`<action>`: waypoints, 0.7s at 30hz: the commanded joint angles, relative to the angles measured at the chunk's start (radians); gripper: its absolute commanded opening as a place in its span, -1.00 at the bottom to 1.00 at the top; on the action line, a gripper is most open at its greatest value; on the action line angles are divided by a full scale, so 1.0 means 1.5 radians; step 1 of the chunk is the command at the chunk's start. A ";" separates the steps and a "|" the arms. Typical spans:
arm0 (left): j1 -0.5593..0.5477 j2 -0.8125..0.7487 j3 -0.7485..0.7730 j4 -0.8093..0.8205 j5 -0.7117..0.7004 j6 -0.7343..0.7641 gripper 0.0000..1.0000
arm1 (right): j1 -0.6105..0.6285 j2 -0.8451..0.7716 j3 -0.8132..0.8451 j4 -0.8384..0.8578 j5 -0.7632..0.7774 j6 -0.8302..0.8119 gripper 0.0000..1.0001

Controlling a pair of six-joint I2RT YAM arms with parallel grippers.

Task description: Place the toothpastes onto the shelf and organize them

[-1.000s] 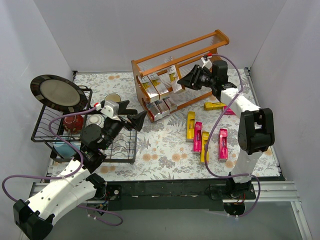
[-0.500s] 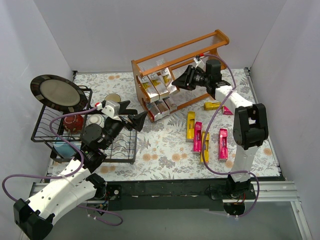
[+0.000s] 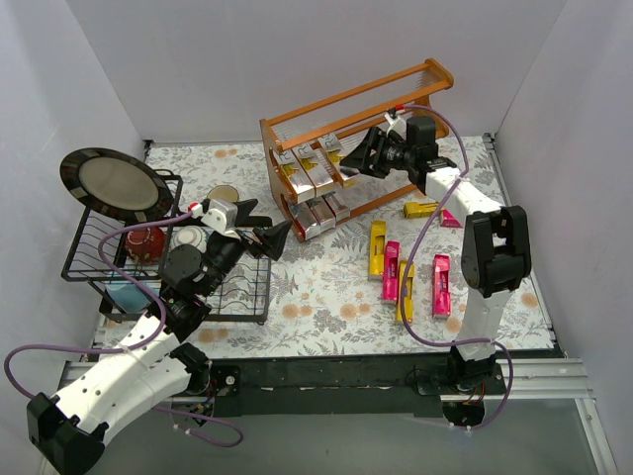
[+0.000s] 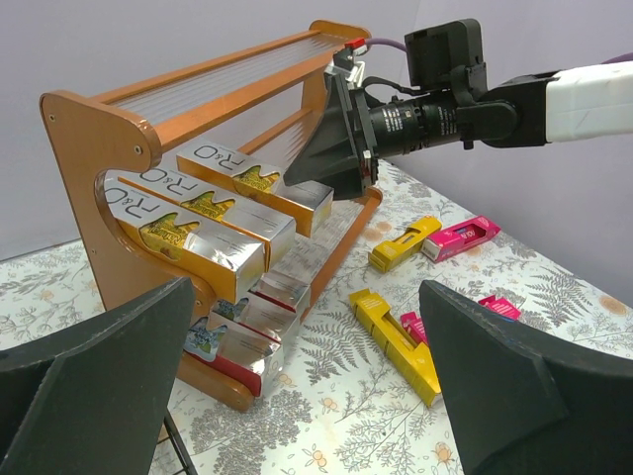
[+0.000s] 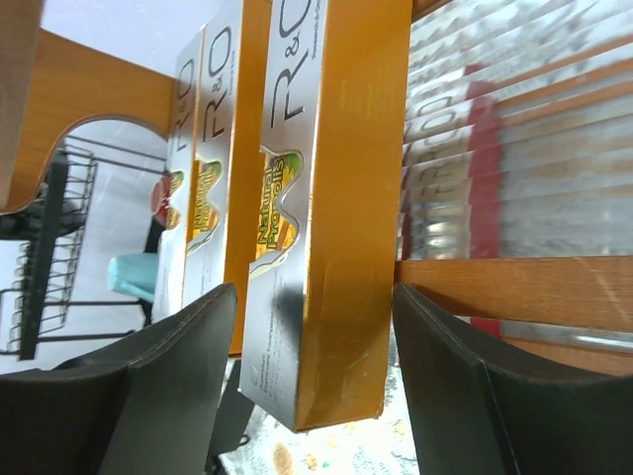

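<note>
The orange-brown shelf [image 3: 356, 94] stands at the back. Three silver-and-gold toothpastes [image 3: 312, 165] lie on its middle tier, and several silver-and-red ones [image 3: 318, 213] on the lowest tier. My right gripper [image 3: 354, 158] is open at the middle tier. Its fingers straddle the end of the rightmost gold carton [image 5: 346, 247] with a gap on each side. Yellow [image 3: 377, 249] and magenta [image 3: 441, 285] toothpastes lie loose on the table. My left gripper [image 3: 267, 235] is open and empty, left of the shelf and facing it [image 4: 94, 129].
A black wire dish rack [image 3: 99, 259] with a dark plate [image 3: 114, 183], cups and bowls stands at the left. Two more cartons, yellow [image 3: 423, 209] and magenta [image 3: 450, 220], lie under my right arm. The patterned cloth [image 3: 316, 297] covers the table.
My right gripper has opened wider at the shelf's middle tier, where the third gold carton now rests. The left arm has not moved.
</note>
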 commanded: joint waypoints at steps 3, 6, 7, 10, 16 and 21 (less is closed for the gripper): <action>0.003 -0.002 0.023 -0.005 0.005 0.007 0.96 | 0.003 -0.052 -0.001 -0.006 0.077 -0.071 0.44; 0.003 -0.002 0.024 -0.005 0.004 0.008 0.96 | 0.003 -0.057 -0.003 -0.006 0.106 -0.089 0.44; 0.003 0.000 0.024 -0.005 0.004 0.008 0.96 | 0.004 -0.057 -0.003 -0.001 0.111 -0.090 0.43; 0.004 0.002 0.023 -0.005 0.003 0.008 0.96 | 0.004 -0.055 -0.012 0.029 0.110 -0.086 0.36; 0.004 0.004 0.024 -0.006 0.005 0.009 0.96 | 0.005 -0.031 -0.008 0.066 0.078 -0.062 0.15; 0.004 0.004 0.024 -0.007 0.005 0.010 0.96 | 0.012 -0.021 -0.010 0.078 0.070 -0.058 -0.05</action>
